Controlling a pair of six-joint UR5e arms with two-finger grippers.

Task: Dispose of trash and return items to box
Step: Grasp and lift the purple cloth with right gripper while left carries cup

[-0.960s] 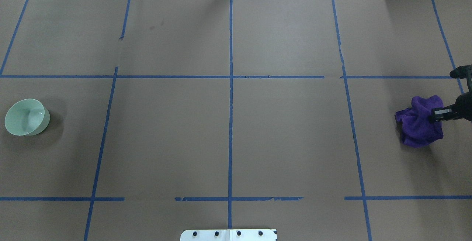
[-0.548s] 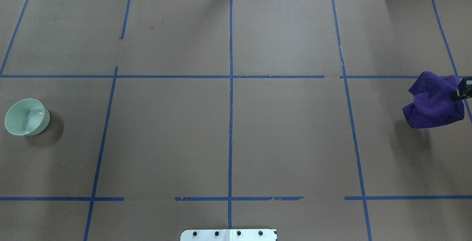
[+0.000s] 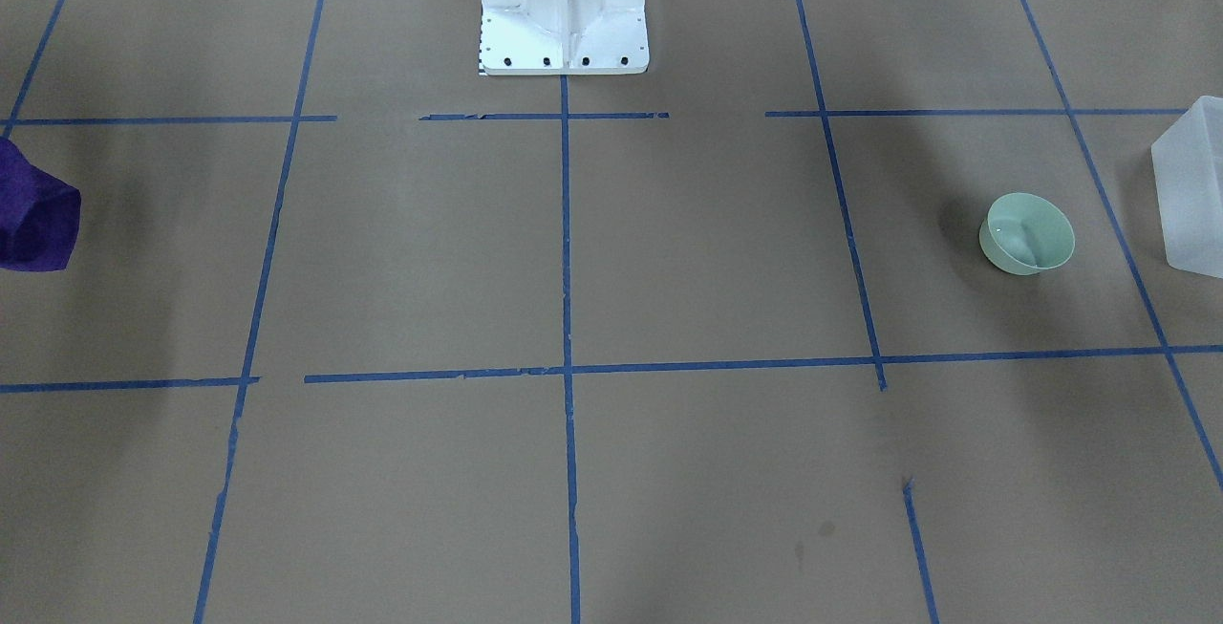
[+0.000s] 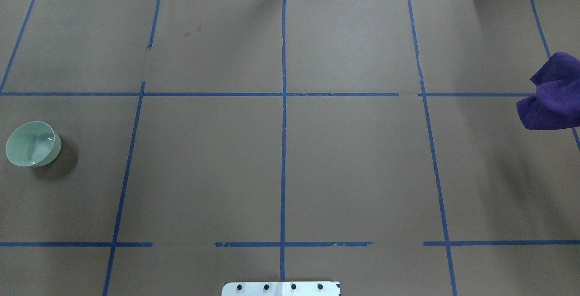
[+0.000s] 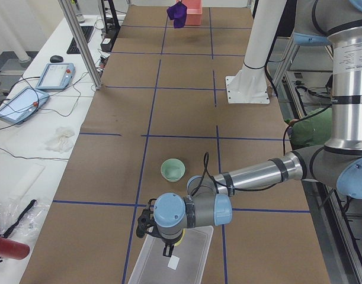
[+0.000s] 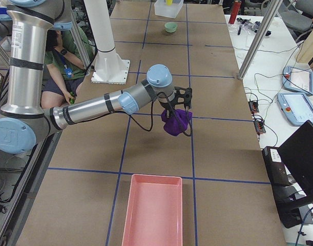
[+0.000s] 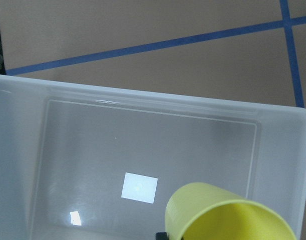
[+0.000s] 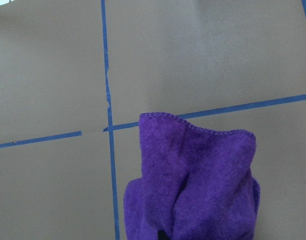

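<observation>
The yellow cup (image 7: 228, 215) hangs tilted over the open translucent box (image 7: 142, 125), held by my left gripper (image 5: 164, 241), which is shut on it. The box also shows in the front-facing view (image 3: 1194, 194) at the right edge. The mint-green bowl (image 4: 32, 144) stands upright on the table a short way from the box, and it also shows in the front-facing view (image 3: 1027, 234). My right gripper (image 6: 178, 108) is shut on the purple cloth (image 8: 193, 180) and holds it in the air above the table, at the overhead view's right edge (image 4: 553, 92).
A pink tray (image 6: 152, 210) lies at the table's end on my right, beyond the hanging cloth. The white pedestal base (image 3: 562, 8) stands at the table's middle on the robot's side. Blue tape lines cross the brown paper cover.
The right gripper has lifted the purple cloth off the table and carried it up and toward the right edge, where the overhead view still shows the cloth. The bowl has not moved.
</observation>
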